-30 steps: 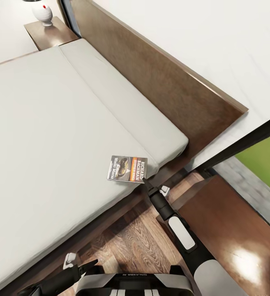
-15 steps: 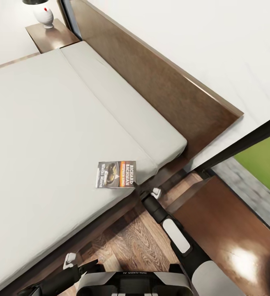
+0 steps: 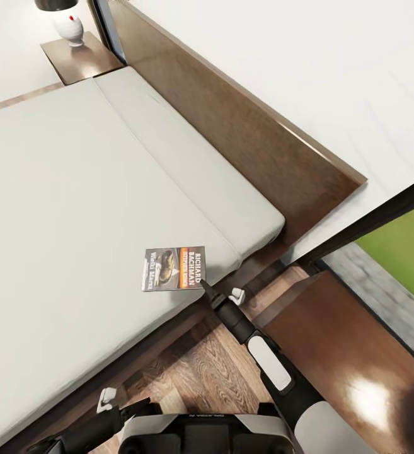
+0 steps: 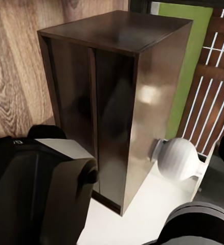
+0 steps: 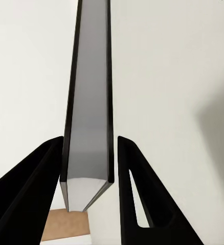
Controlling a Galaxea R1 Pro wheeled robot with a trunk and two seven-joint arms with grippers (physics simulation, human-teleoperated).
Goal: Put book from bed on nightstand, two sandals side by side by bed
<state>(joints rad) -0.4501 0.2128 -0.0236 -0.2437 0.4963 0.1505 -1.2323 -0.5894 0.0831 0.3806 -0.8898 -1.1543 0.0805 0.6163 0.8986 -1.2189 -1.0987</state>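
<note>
The bed [image 3: 74, 208] runs off the head view's left and lower edges, so its foot is unseen. The far nightstand [image 3: 84, 60] is clear of the top edge, but the lamp [image 3: 67, 22] on it loses its shade there. The near nightstand [image 3: 351, 366] is cut by the right and lower edges. The book's [image 3: 172, 268] smaller lettering is too blurred to read. The left pincer [image 3: 121, 408] sits low by the trunk; whether its jaws are apart cannot be told. In the right wrist view the book [image 5: 89, 102] hides only a strip of the bed behind it.
</note>
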